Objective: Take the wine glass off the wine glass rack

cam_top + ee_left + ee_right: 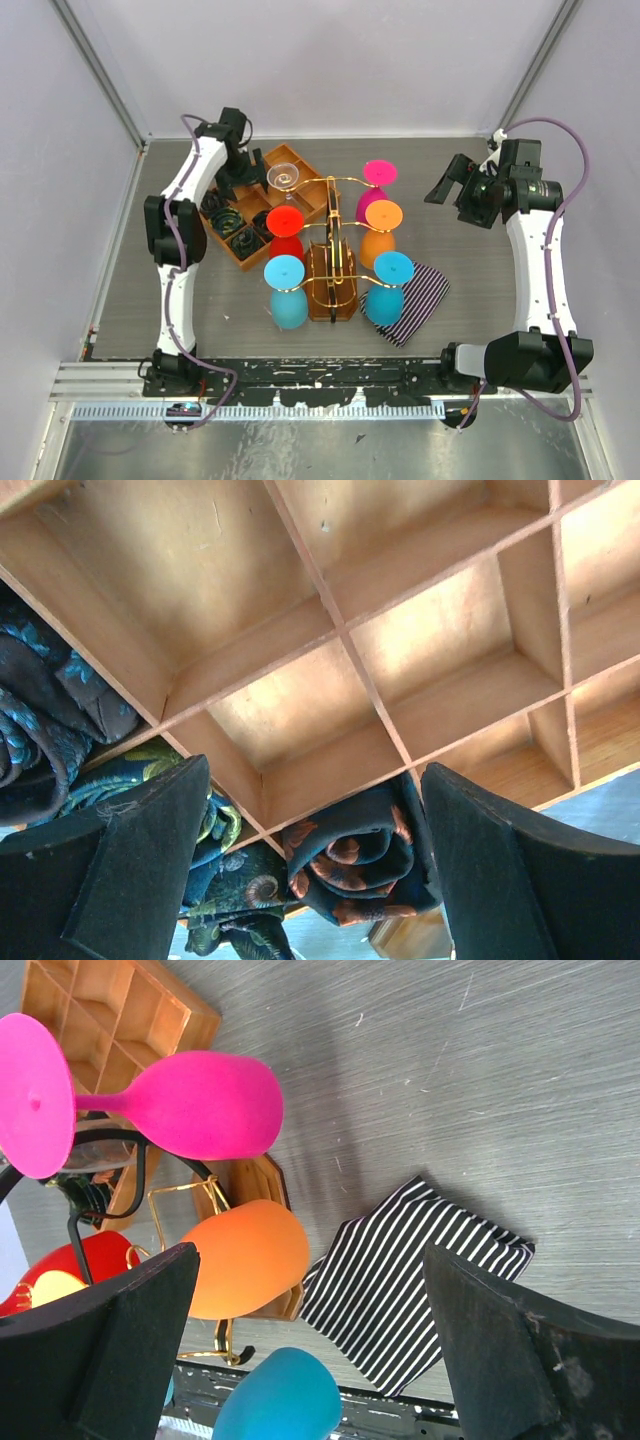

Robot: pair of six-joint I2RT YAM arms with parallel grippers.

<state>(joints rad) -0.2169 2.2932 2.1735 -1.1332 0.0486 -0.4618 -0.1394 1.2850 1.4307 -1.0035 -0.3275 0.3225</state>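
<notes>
Gaping left gripper [312,785], right gripper [310,1265] likewise, grey woodgrain table [480,300], white walls [330,60]

The top camera looked steeply down from high behind the near edge, taking in the whole worktop [500,290]. The left wrist camera hung very close over the orange compartment tray [340,630], facing into its cells. The right wrist camera sat farther back, facing the pink wine glass [190,1105] and striped cloth [400,1290], both shared with the top view.
</notes>
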